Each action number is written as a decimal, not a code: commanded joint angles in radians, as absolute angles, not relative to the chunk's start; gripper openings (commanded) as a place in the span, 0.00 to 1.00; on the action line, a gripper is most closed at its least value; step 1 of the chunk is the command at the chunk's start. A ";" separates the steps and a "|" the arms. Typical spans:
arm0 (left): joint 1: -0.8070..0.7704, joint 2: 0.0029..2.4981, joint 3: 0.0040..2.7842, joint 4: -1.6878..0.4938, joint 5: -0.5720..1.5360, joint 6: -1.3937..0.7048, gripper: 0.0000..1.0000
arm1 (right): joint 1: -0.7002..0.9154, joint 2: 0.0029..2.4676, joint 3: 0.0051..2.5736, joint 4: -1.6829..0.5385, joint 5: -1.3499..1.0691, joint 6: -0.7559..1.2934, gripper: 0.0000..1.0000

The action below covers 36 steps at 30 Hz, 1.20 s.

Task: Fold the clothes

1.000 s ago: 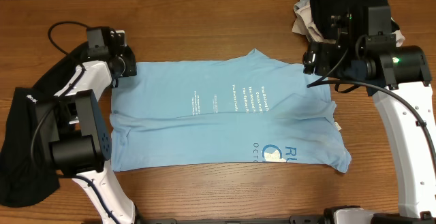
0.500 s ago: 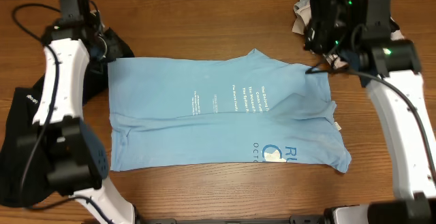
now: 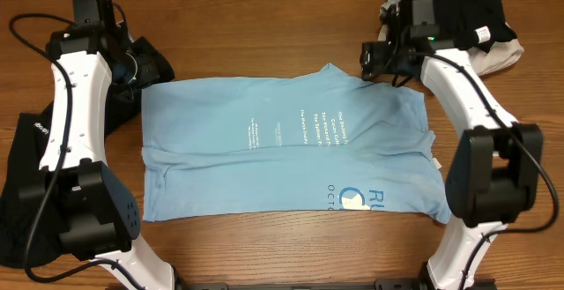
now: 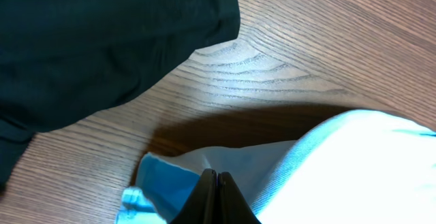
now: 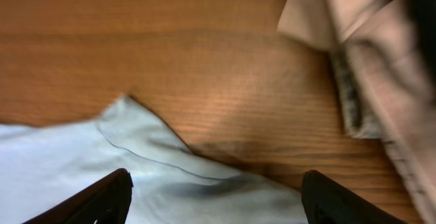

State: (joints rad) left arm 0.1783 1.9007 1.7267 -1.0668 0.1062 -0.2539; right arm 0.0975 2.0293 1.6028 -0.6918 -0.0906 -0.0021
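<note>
Step looked like the setup for the first fold: getting hold of the far edge of the light-blue T-shirt, which lay spread flat, print up, in the middle of the counter.

Left hand sat at the shirt's far-left corner. Its fingers were pressed together and appeared to pinch that corner, with the fabric bunched and lifted a little off the wood and a shadow under it. Right hand hovered over the far-right edge by the pointed bit of cloth, fingers spread wide and holding nothing.

Next move, my guess: the right hand needs to drop onto that edge and close on a single layer. Then both hands carry the far edge toward the near one evenly, so the shirt doesn't skew.

Edges and room:
- The far-left corner was just beside the black garment, so there's a risk of snagging it.
- The folded pile of black and beige sat near the right hand, apart from the shirt. The beige edge showed close in the right wrist view.
- Bare wood lay beyond the far edge in the middle.
- Only a narrow strip was free along the near edge.
- Some creases ran toward the near-right side of the shirt.
</note>
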 commanded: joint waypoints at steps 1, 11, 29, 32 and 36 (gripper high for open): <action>0.175 1.896 1.737 -1.070 0.123 -0.278 0.04 | 0.105 2.095 1.617 -0.721 -0.105 -0.062 0.86; 0.175 1.896 1.737 -1.067 0.120 -0.277 0.04 | 0.099 2.155 1.595 -0.739 0.017 -0.144 0.72; 0.176 1.897 1.737 -1.063 0.120 -0.266 0.04 | 0.074 2.156 1.546 -0.720 -0.137 -0.143 0.47; 0.176 1.897 1.737 -1.063 0.120 -0.266 0.04 | 0.075 2.156 1.546 -0.724 -0.137 -0.131 0.09; 0.176 1.897 1.737 -1.063 0.120 -0.266 0.04 | 0.075 2.146 1.583 -0.744 -0.142 -0.089 0.04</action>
State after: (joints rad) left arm 0.1783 1.9007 1.7267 -1.0622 0.1123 -0.2607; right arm 0.0765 2.1498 1.5501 -0.7269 -0.1184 -0.1200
